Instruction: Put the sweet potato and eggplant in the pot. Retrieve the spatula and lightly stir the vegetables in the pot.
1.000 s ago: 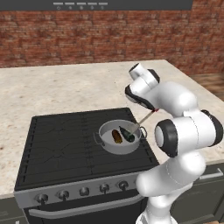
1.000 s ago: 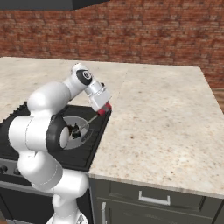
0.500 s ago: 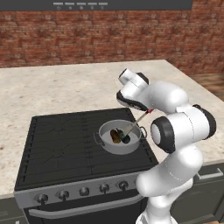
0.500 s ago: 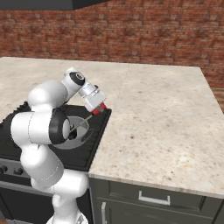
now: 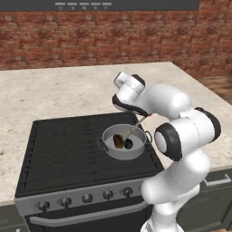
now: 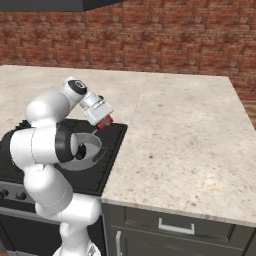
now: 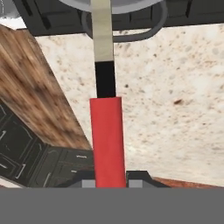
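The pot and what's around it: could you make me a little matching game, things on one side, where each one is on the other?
Things:
1. eggplant
2. sweet potato
3. spatula
4. pot

Places or states:
A. held by its red handle in the pincer
B. on the stove
C. dark piece in the pot
D. orange-brown piece in the pot

Pairs: 1-C, 2-D, 3-A, 4-B

In the left base view the robot's hand covers the claw and most of the spatula's red handle, and the blade end down in the pot (image 5: 138, 148) is too small to make out clearly. The sweet potato (image 5: 118, 141) and eggplant (image 5: 128, 144) are small, blurred blobs. In the right base view the arm hides much of the pot (image 6: 96, 154). In the hand view the spatula (image 7: 106, 140) and pot (image 7: 127, 35) are cut off by the top edge.
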### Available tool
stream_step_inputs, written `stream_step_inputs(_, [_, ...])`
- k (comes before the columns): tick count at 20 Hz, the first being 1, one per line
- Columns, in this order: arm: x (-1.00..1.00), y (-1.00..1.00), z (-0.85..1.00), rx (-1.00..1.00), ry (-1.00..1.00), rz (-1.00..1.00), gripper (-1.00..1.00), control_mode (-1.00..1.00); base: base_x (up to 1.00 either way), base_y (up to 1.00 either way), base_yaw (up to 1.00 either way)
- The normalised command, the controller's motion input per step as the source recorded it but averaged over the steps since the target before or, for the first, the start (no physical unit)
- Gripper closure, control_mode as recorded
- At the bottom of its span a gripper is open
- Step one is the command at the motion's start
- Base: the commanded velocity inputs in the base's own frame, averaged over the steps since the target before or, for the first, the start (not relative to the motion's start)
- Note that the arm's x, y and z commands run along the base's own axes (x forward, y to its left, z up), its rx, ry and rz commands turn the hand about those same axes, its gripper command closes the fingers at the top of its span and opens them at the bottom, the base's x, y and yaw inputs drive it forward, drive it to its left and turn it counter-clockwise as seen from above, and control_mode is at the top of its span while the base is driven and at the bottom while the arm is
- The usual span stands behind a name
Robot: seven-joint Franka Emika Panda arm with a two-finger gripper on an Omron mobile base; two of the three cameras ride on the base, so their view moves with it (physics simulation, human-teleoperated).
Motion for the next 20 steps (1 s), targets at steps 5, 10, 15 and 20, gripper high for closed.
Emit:
stream_step_inputs(5, [-0.22, 0.18, 0.37, 0.0, 0.0, 0.03, 1.0, -1.0, 0.0, 0.0, 0.0])
stream_step_inputs(10, [-0.15, 0.27, 0.18, -0.01, 0.0, 0.01, 1.0, -1.0, 0.0, 0.0, 0.0])
stream_step_inputs(15, [-0.02, 0.4, -0.28, -0.06, 0.02, 0.0, 1.0, -1.0, 0.0, 0.0, 0.0])
stream_step_inputs(20, [0.03, 0.14, -0.32, -0.09, 0.0, 0.0, 1.0, -1.0, 0.0, 0.0, 0.0])
